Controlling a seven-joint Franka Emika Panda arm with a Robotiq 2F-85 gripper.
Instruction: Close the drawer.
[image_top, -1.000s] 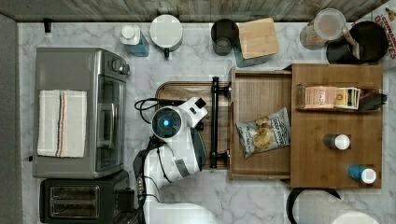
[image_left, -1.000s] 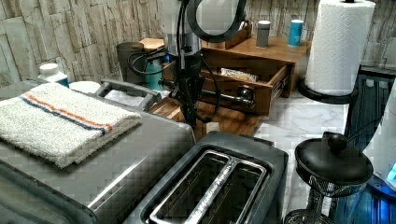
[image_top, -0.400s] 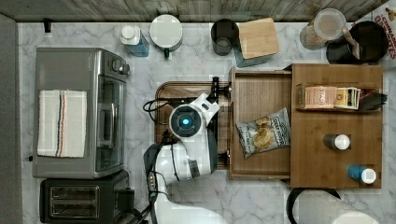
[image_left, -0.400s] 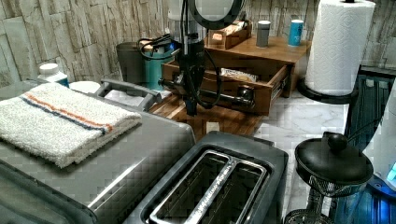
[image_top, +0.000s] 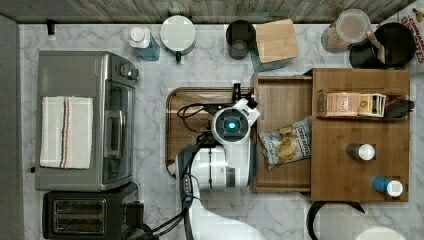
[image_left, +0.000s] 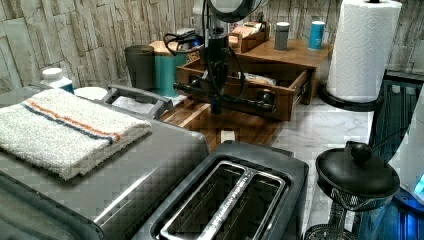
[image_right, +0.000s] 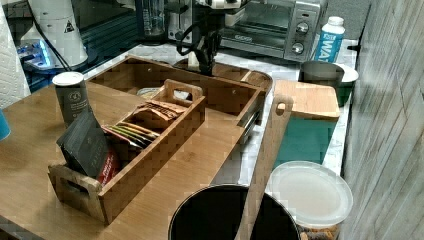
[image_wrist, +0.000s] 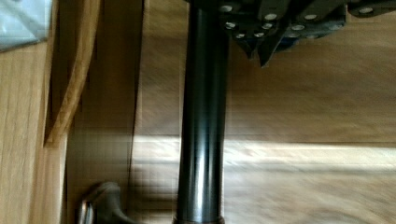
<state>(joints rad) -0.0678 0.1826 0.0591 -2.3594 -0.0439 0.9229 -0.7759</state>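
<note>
Fingers (image_wrist: 261, 46) beside round black bar handle (image_wrist: 201, 130) (glossy metal).

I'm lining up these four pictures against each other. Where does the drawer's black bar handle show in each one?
Top view: black bar handle peeks out above the arm, at the drawer's left edge.
Left view: centre, across the drawer front.
Right view: behind the drawer's far wall, hidden by it.
Wrist view: vertical bar, centre.
Shared landmark: the gripper beside it.
</note>
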